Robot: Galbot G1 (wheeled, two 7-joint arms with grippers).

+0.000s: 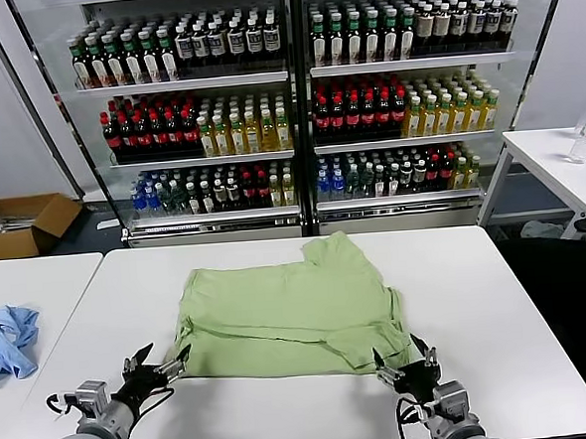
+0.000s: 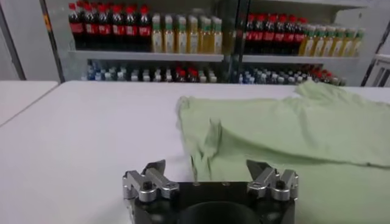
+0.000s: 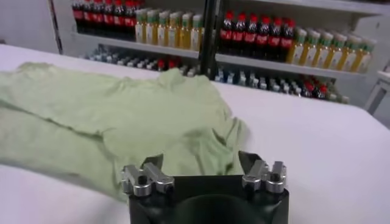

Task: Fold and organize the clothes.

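Worktop: we've got the polo shirt lying mid-table, partly folded, near hem doubled over.
Left gripper: jaws spread, empty, at the near-left corner.
Right gripper: jaws spread, empty, near-right corner.
Left to do: more folds, we reckon.

Head overhead; wrists low, shelf-facing.

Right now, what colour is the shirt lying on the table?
Plain light green; the polo shirt shows no visible print as it lies. Clearest in the head view.
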